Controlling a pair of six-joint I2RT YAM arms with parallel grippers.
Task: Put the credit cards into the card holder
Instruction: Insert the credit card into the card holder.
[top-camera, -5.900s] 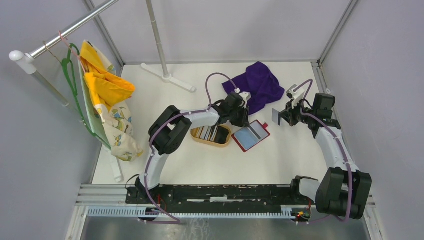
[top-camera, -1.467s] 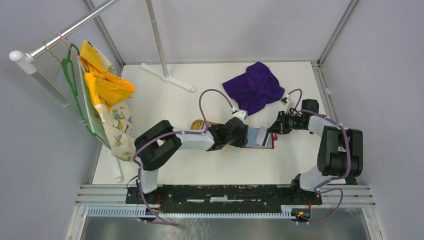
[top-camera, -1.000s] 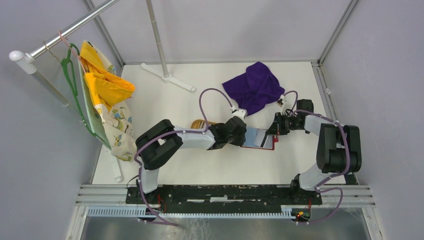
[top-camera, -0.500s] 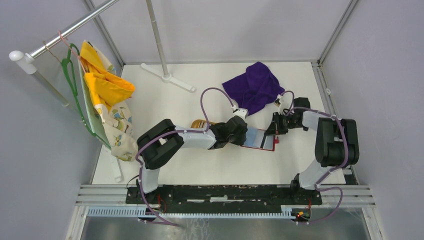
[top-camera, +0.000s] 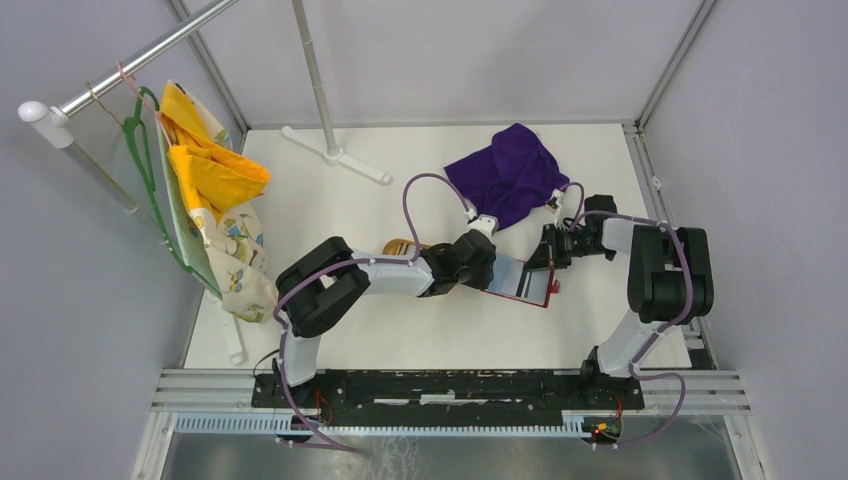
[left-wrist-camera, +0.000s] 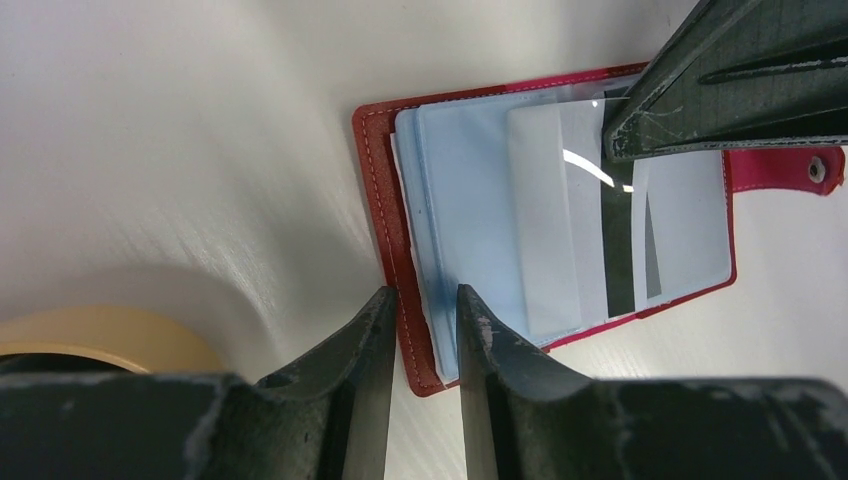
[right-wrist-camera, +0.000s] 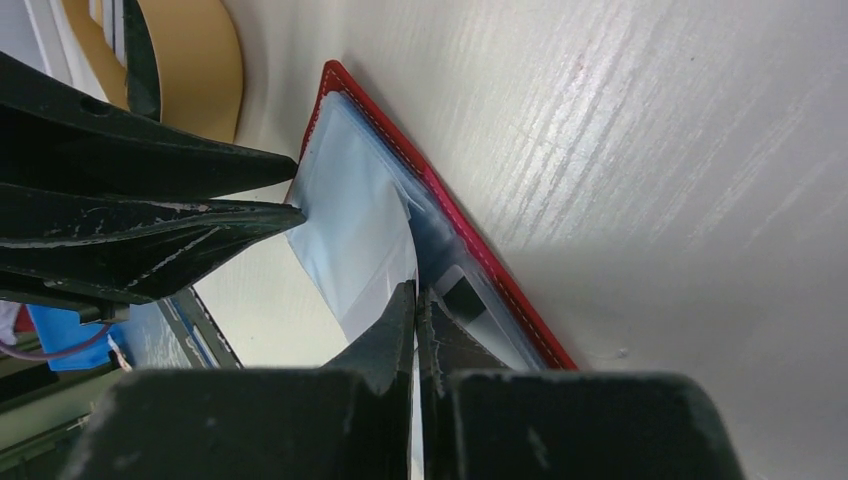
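Observation:
The red card holder lies open on the table, its pale blue sleeves facing up. My right gripper is shut on a white credit card with a black stripe. The card's far end lies inside a sleeve at the holder's right end. My left gripper points down at the holder's left edge. Its jaws stand slightly apart with one tip over the red border and the other over the sleeves. In the top view the left gripper and right gripper face each other across the holder.
The tan oval tray sits just left of the holder, mostly under my left arm. A purple cloth lies behind the holder. A rack stand and hanging clothes fill the back left.
The right arm's elbow has swung back while its gripper has come down to the holder's right end with the card. The holder has turned a lot. The left arm has moved a little toward the front.

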